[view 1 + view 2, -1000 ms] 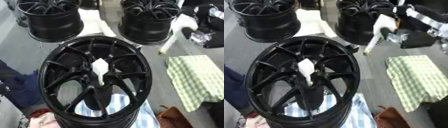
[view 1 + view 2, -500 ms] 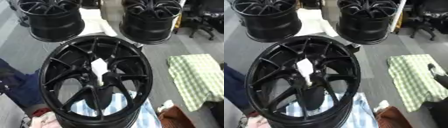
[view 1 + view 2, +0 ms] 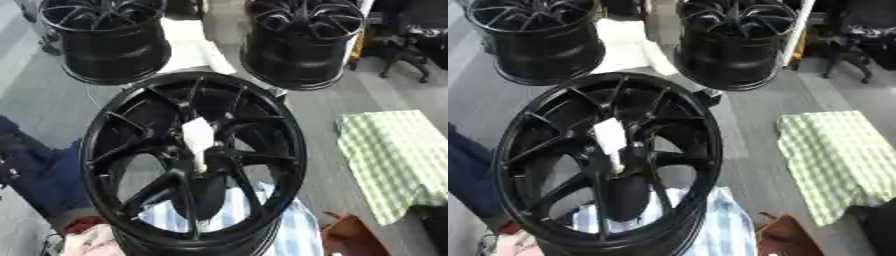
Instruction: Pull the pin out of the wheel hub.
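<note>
Three black wheels: the near wheel [image 3: 192,160], lower rim cut off, carries one white pin [image 3: 198,142] at its hub; no robot hand visible.

We count three black wheel hubs — one near [image 3: 192,160], two farther back [image 3: 107,37] [image 3: 302,40] — one white pin [image 3: 198,140], one green checked cloth [image 3: 394,160] and one striped cloth [image 3: 254,222].

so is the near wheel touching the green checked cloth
Apart. In the left eye view a strip of bare grey floor runs between the near wheel's rim and the green checked cloth on its right. Neither robot hand shows in either view.
</note>
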Action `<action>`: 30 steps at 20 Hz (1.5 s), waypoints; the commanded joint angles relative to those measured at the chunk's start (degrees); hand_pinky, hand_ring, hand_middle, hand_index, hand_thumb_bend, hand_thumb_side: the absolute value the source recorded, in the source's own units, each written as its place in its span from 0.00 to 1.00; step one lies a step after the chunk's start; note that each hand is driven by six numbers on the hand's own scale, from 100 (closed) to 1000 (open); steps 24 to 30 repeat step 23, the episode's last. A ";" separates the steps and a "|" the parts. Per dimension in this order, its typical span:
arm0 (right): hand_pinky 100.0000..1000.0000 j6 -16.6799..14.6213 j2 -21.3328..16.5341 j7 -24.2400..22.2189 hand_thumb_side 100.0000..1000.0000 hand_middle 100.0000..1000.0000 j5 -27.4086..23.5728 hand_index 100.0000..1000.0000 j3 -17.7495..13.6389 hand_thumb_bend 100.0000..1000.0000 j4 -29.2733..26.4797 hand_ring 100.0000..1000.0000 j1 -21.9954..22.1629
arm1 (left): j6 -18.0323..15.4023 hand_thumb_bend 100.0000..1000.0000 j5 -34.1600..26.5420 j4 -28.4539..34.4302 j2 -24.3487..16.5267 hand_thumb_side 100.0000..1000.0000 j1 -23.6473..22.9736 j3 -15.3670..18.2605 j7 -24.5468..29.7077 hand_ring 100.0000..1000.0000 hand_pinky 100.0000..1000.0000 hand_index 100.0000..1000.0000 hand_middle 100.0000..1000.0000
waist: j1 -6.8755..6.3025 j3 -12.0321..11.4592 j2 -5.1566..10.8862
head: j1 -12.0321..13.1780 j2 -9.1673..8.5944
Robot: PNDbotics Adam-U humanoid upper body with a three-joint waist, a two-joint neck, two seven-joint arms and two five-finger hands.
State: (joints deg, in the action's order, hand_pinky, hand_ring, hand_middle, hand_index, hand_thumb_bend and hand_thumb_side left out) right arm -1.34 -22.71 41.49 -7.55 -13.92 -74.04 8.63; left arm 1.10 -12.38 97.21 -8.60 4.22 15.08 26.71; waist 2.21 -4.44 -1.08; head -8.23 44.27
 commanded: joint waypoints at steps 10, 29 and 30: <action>0.68 -3.50 8.20 -13.10 0.48 0.67 9.56 0.85 9.51 0.24 -21.47 0.61 -2.29 | -0.45 0.00 0.01 0.78 -0.47 0.83 0.27 0.09 0.22 1.00 0.65 0.78 0.61 | -0.68 -0.05 0.32 | -0.57 -0.15; 0.68 -5.76 10.43 -19.78 0.48 0.64 8.85 0.84 13.93 0.25 -21.04 0.60 -5.47 | -0.72 0.00 0.50 0.31 -0.48 0.83 -0.19 -0.12 0.50 1.00 0.65 0.78 0.60 | -0.91 0.26 0.21 | -0.67 -0.15; 0.68 -5.76 10.43 -19.78 0.48 0.64 8.85 0.84 13.93 0.25 -21.04 0.60 -5.47 | -0.72 0.00 0.50 0.31 -0.48 0.83 -0.19 -0.12 0.50 1.00 0.65 0.78 0.60 | -0.91 0.26 0.21 | -0.67 -0.15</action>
